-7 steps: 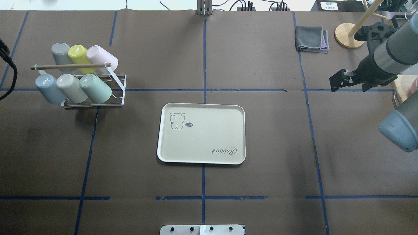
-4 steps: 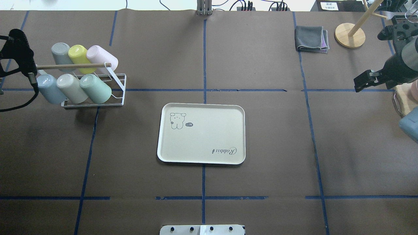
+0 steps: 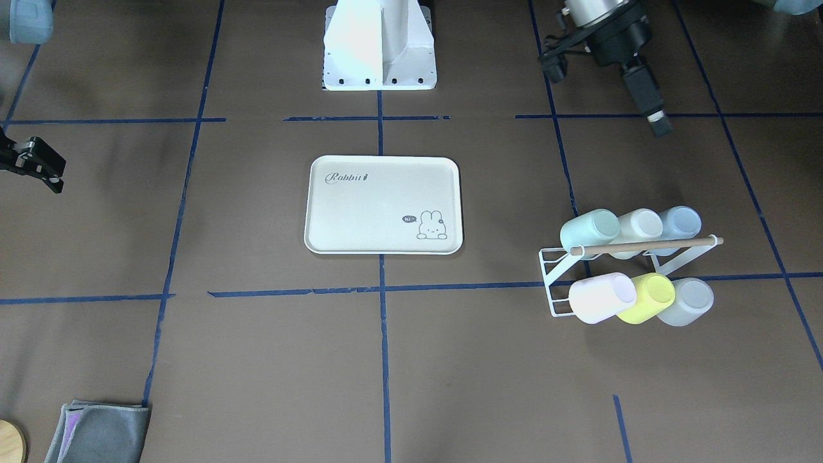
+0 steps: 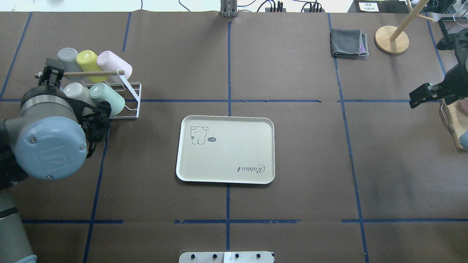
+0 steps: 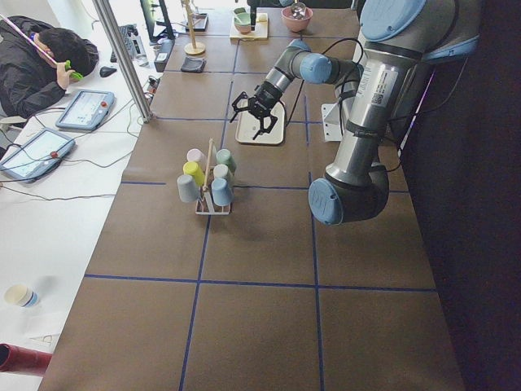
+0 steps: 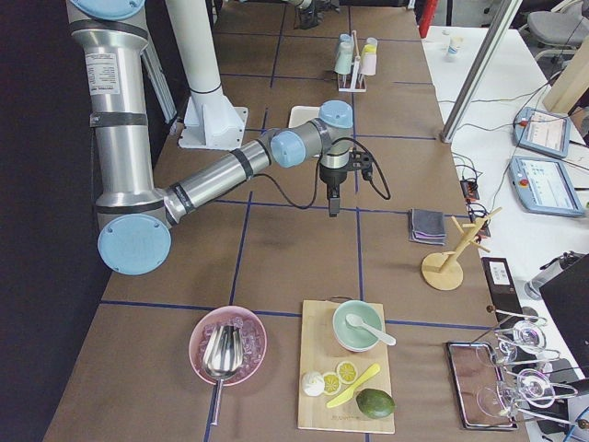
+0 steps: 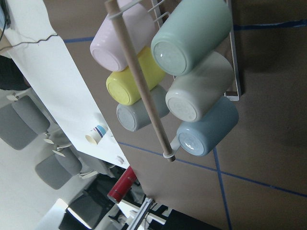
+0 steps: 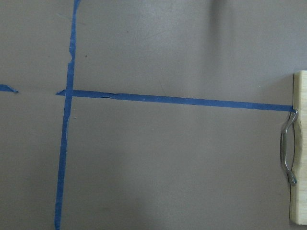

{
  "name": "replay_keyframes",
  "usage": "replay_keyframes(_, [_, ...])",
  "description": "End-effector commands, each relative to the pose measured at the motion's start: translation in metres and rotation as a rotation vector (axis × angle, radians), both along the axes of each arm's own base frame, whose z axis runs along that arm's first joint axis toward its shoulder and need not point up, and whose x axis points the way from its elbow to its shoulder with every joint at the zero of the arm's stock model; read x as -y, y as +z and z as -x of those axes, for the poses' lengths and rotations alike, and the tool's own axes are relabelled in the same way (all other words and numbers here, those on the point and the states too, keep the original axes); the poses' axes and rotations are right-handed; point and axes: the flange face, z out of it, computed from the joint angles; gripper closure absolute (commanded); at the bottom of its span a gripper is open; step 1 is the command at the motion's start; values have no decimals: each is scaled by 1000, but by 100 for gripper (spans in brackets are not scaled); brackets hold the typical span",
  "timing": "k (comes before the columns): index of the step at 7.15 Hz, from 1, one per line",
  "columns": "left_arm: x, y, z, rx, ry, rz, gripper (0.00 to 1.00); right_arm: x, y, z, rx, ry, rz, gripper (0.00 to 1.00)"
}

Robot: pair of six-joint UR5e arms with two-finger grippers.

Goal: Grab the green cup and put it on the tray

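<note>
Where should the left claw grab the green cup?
Probably pinch the green cup across its walls below the upturned closed base, coming from above on the tray side: it ends the row, so that flank is free; the cream cup crowds the other.

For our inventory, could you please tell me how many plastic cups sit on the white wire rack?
6: mint-green, cream, light blue cups in the robot-side row; pink, yellow-green, grey in the far row.

From overhead, the left arm [image 4: 47, 146] is hiding the light blue cup [image 3: 681, 222] and the left end of the rack [image 4: 128, 86]. The right gripper [image 3: 51, 173] is being cut off by the front view's edge, and neither it nor the left gripper [image 3: 656, 119] is showing its jaws clearly enough to read.
</note>
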Motion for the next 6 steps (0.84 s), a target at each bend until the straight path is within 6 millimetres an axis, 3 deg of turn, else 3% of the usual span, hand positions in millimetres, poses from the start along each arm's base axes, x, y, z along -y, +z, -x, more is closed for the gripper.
replay_keyframes(1, [3,8,-80,234,150,-58,2,-2,4,-3,3,-1,8,0])
replay_keyframes(2, [7,19,-97,349,212,-76,2,-1,5,-2,1,-2,10,0])
replay_keyframes(4, [4,35,-124,411,256,-56,1,-1,8,-2,-1,-1,15,0])
replay_keyframes(6, [3,40,-130,428,259,-57,0,-1,9,-2,1,-2,19,0])
